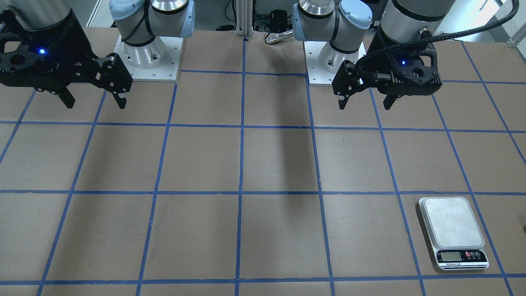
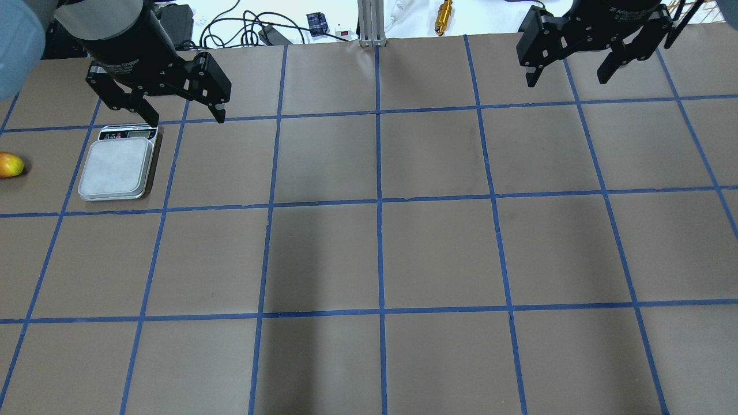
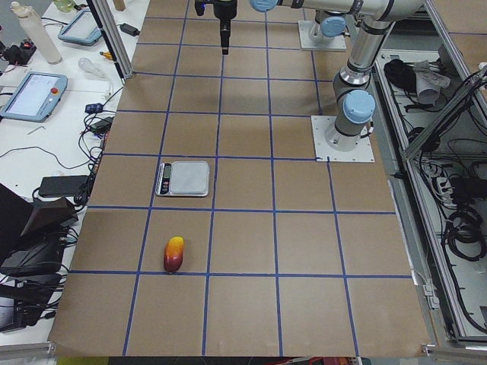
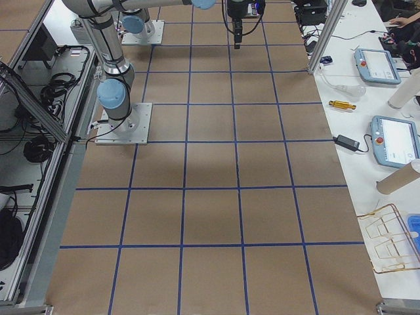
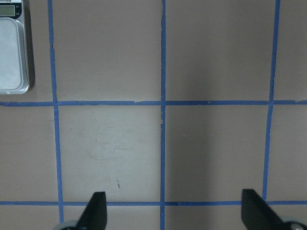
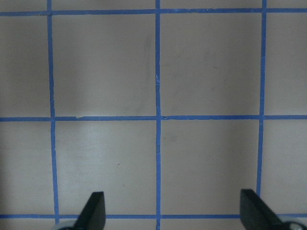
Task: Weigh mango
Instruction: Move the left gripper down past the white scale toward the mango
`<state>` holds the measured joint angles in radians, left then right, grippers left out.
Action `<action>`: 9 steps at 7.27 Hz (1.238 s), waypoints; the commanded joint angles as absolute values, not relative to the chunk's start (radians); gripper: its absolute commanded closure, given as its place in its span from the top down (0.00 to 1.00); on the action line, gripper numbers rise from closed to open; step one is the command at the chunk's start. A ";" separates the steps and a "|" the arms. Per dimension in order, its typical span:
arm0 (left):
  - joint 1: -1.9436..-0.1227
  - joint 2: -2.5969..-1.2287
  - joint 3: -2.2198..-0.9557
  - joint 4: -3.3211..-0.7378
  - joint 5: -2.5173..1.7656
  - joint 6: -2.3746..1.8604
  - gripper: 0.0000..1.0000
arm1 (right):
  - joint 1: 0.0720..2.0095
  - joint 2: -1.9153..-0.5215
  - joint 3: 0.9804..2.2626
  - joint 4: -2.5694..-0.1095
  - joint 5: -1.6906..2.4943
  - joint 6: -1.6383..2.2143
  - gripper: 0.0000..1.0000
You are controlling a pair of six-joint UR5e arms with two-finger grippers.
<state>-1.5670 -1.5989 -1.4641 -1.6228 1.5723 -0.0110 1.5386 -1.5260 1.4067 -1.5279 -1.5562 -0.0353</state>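
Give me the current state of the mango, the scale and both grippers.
mango, lying on the table, apart from the scale, untouched.
scale, plate bare; display unreadable.
left gripper, open, empty, above the table.
right gripper, open, empty, above the table.

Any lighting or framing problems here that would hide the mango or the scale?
Overhead: the mango is cut by the left edge; a soft shadow band runs down the middle of the table, clear of the scale. Front-facing: same band, mango out of frame, scale sharp. Left side view: both evenly lit, but small.
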 commanded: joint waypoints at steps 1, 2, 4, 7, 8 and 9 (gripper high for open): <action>-1.569 -1.597 -1.466 -1.623 1.572 -0.011 1.00 | 1.537 -1.525 1.407 -1.528 -1.557 -0.035 1.00; -1.569 -1.594 -1.466 -1.623 1.572 -0.011 1.00 | 1.539 -1.526 1.407 -1.528 -1.557 -0.035 1.00; -1.575 -1.594 -1.468 -1.628 1.566 0.007 1.00 | 1.539 -1.526 1.407 -1.528 -1.555 -0.035 1.00; -1.560 -1.604 -1.483 -1.629 1.575 0.216 1.00 | 1.539 -1.526 1.407 -1.528 -1.557 -0.035 1.00; -1.533 -1.615 -1.509 -1.626 1.575 0.356 1.00 | 1.539 -1.525 1.407 -1.528 -1.557 -0.035 1.00; -1.444 -1.627 -1.535 -1.617 1.569 0.477 1.00 | 1.539 -1.525 1.407 -1.528 -1.555 -0.035 1.00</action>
<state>-1.5219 -1.6129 -1.5060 -1.6251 1.5738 0.3272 1.5386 -1.5254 1.4067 -1.5278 -1.5567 -0.0353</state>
